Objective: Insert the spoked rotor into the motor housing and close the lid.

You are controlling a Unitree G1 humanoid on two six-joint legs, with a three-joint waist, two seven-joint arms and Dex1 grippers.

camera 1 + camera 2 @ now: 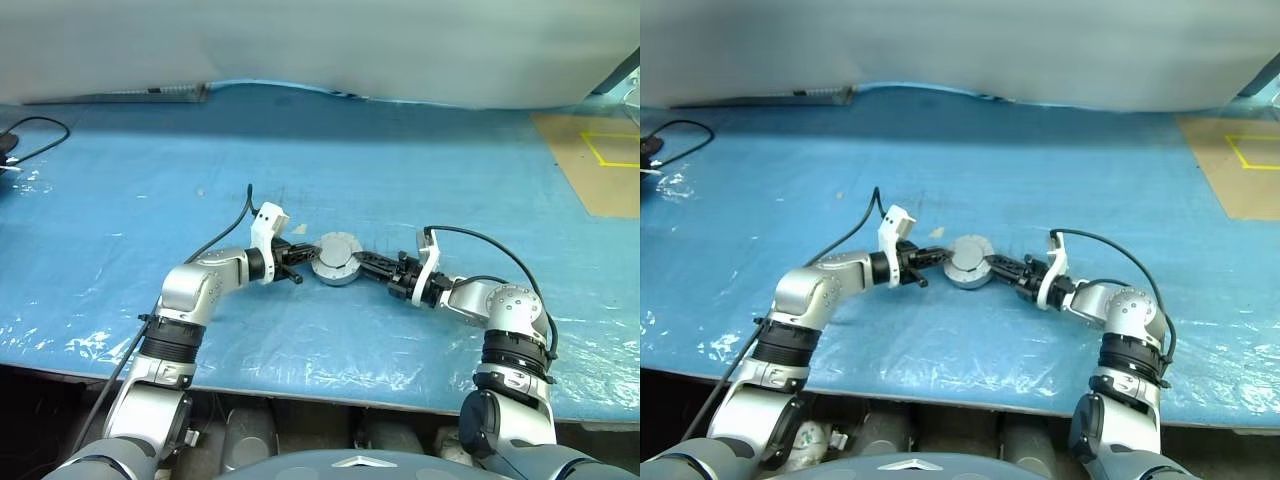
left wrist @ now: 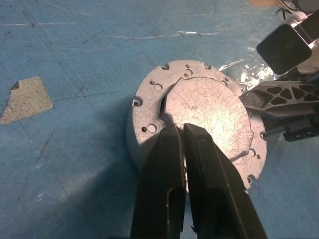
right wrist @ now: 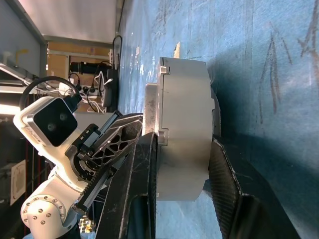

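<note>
Both arms reach inward, level. Left gripper [image 2: 185,149], closed and empty, presses the lid [image 2: 212,117]; right gripper [image 3: 182,169] clasps the grey motor housing [image 3: 184,124] top and bottom.

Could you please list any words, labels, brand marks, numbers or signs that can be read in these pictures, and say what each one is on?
No readable text anywhere.
The lid and housing show scratches and drilled holes, no lettering.
The yellow outline on the brown board is a plain marking, not a sign with words.
The clutter behind the left hand in the right wrist view is too small to read.
</note>
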